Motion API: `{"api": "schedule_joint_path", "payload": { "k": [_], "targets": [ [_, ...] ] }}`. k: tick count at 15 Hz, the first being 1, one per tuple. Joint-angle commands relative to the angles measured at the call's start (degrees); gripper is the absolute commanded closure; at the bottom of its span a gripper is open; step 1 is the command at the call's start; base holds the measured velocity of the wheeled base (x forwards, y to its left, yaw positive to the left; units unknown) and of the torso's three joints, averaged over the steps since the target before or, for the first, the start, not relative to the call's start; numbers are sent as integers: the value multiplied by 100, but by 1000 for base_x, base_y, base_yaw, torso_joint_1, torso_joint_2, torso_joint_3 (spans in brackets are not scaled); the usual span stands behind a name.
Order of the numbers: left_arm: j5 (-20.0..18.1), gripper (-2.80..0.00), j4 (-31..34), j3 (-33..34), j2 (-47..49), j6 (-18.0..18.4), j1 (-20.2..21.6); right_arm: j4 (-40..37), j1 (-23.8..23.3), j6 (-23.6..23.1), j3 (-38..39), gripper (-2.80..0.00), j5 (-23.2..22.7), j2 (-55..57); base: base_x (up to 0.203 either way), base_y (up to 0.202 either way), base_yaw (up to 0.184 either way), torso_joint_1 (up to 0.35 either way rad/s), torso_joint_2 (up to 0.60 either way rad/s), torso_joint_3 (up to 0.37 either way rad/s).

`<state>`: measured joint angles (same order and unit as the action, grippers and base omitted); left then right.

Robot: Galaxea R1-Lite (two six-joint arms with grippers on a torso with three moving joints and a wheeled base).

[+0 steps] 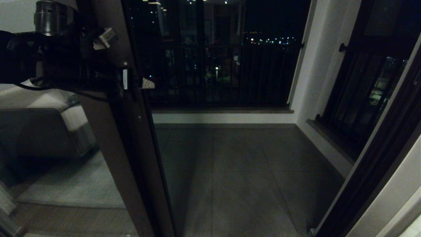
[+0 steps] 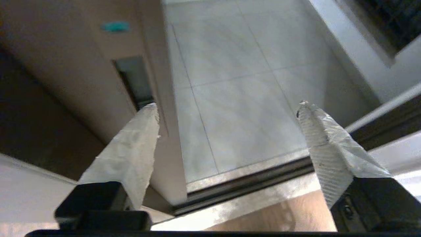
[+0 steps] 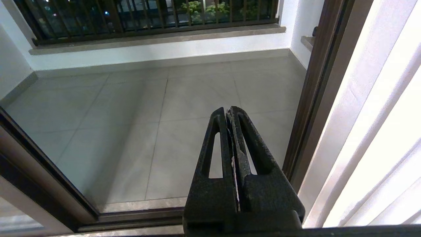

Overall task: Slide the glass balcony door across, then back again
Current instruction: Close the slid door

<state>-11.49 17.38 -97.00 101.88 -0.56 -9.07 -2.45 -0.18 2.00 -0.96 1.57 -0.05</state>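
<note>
The left hand (image 2: 227, 108) has its fingers wide apart around nothing, right beside the slot handle (image 2: 135, 80) on the glass door (image 1: 108, 131) at the doorway's left edge, so a push could slip off.

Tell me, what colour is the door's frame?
The glass balcony door has a brown frame with a dark recessed handle slot. It shows best in the left wrist view.

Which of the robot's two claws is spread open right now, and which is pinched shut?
The left gripper is open, its pale fingers apart beside the glass balcony door handle slot. The right gripper is shut, its black fingers pressed together.
</note>
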Motion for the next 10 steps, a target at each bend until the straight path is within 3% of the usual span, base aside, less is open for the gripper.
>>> {"api": "schedule_joint_path", "payload": {
  "k": [1, 7, 10],
  "targets": [
    [-34, -280, 11, 10, 86, 38, 2, -1, 1, 2, 0, 0, 1, 5, 0, 0, 0, 0, 0, 0],
    [-57, -280, -8, -52, 261, 47, -60, -1, 1, 2, 0, 0, 1, 5, 0, 0, 0, 0, 0, 0],
    [-14, -280, -381, -64, 490, 47, -60, 0, 1, 2, 0, 0, 1, 5, 0, 0, 0, 0, 0, 0]
  ]
}}
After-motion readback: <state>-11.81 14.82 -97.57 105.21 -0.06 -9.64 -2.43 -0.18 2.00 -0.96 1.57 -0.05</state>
